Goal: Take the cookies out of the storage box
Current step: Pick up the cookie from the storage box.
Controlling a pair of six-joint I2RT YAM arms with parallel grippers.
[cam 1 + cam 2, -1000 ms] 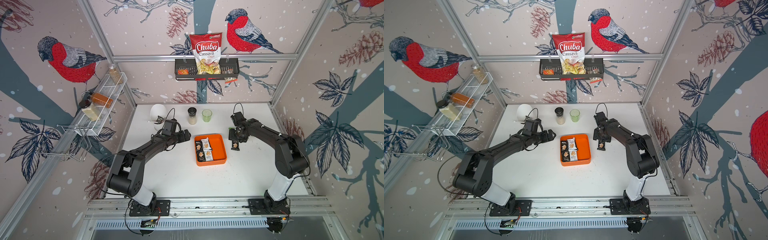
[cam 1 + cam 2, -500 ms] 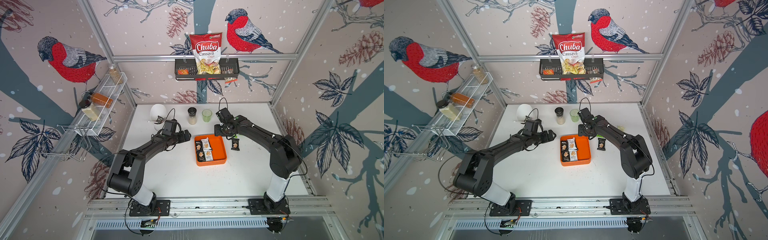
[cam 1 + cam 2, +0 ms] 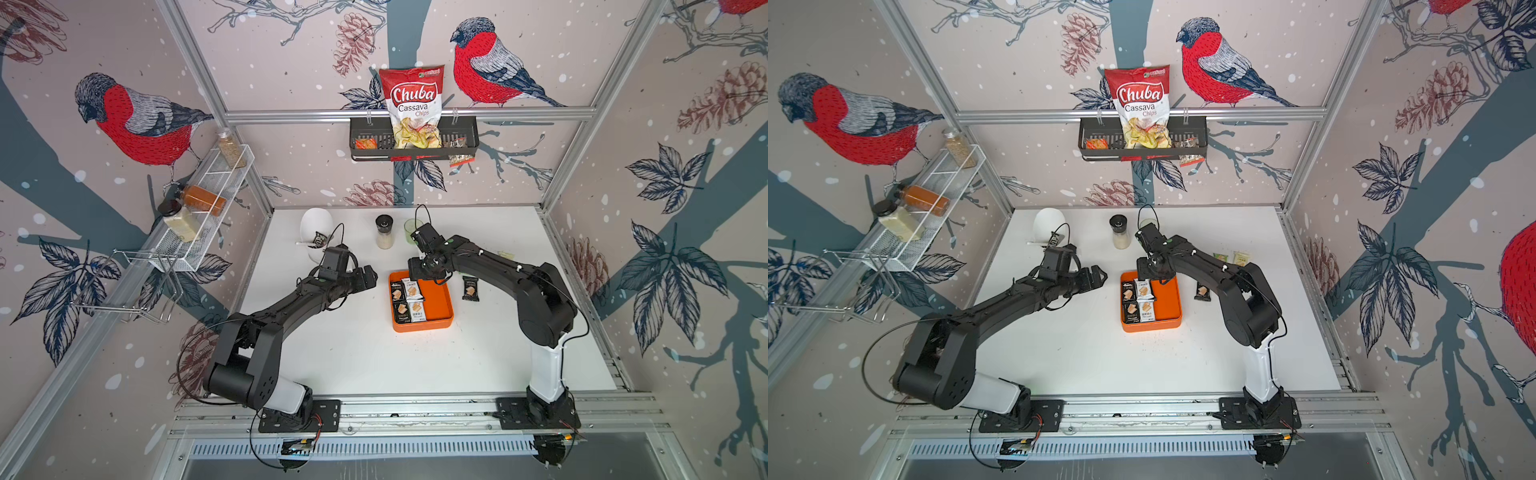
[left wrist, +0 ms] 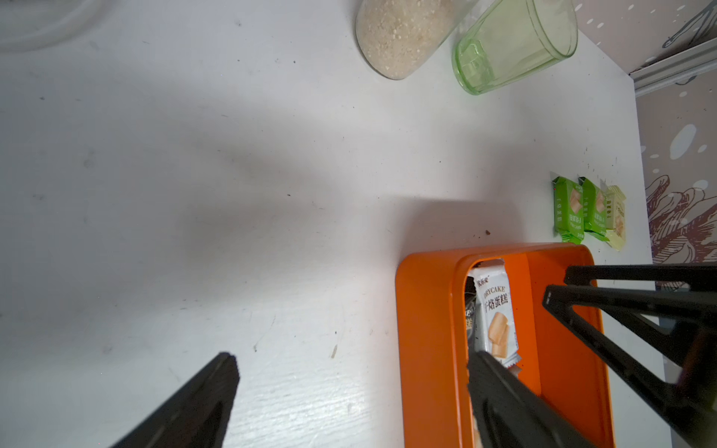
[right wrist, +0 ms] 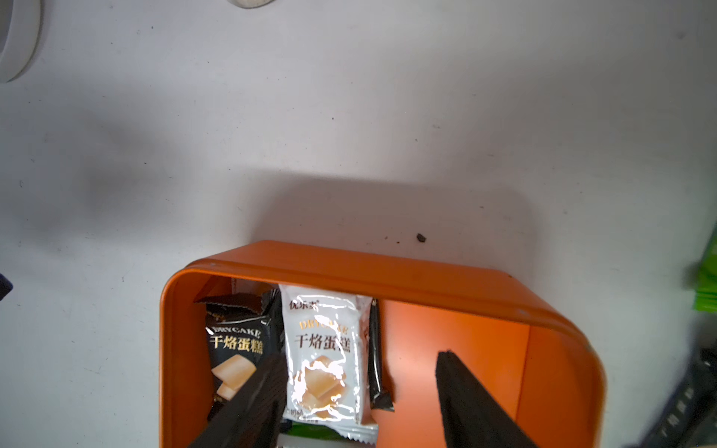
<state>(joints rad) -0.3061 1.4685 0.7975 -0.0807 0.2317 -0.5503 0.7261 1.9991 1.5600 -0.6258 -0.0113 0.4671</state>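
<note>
While the right pincer (image 5: 359,358) hangs open over a white cookie packet (image 5: 326,349) inside the orange storage box (image 3: 436,299), the left pincer (image 3: 370,274) gapes empty just beside the box. One black packet (image 3: 471,288) lies on the counter (image 3: 374,353).

Robot test cell dressed as a kitchen corner

A left arm (image 3: 291,303) and a right arm (image 3: 498,266), both black with cables looping loose, stand bolted to a metal rail (image 3: 415,409) at the front edge of a white counter (image 3: 374,357). The counter is boxed in by aluminium frame bars (image 3: 291,115) and wall panels printed with bullfinches (image 3: 486,62), leaves and pine cones. It reads as a lab booth, not a home. Pantry props supply the kitchen look: a white wire rack (image 3: 187,245) of spice jars (image 3: 203,199), a black wall basket (image 3: 465,133) holding a Chuba chips bag (image 3: 413,99), a shaker jar (image 3: 384,235), a green glass (image 4: 512,42) and an orange storage box (image 3: 440,303) of wrapped cookies (image 3: 409,291).
</note>
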